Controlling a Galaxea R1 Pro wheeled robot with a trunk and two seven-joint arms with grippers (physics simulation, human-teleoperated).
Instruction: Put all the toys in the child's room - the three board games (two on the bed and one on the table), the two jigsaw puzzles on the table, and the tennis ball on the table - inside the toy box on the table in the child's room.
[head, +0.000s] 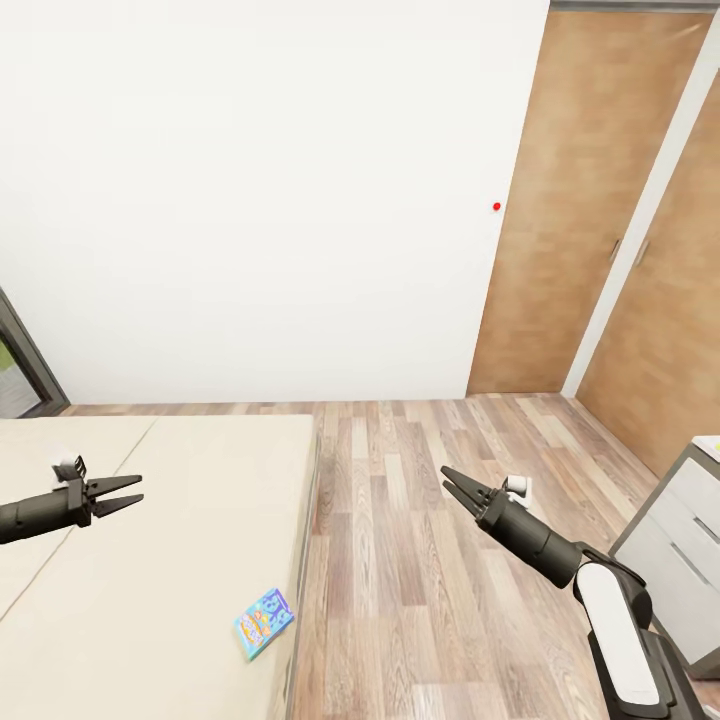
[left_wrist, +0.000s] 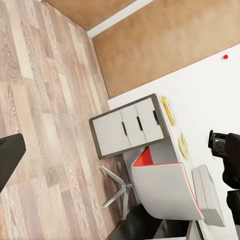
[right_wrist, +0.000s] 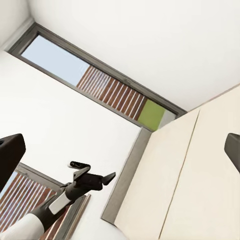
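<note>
The small blue game box (head: 265, 622) lies near the edge of the bed (head: 180, 520), below both arms. The left gripper (head: 128, 493) and right gripper (head: 452, 481) are open and empty. A careless reach could push the box off onto the floor (head: 420, 560).

Bare wood floor (head: 420, 560) lies open between the bed (head: 180, 520) and the desk (head: 680, 530); mattress mostly bare.
</note>
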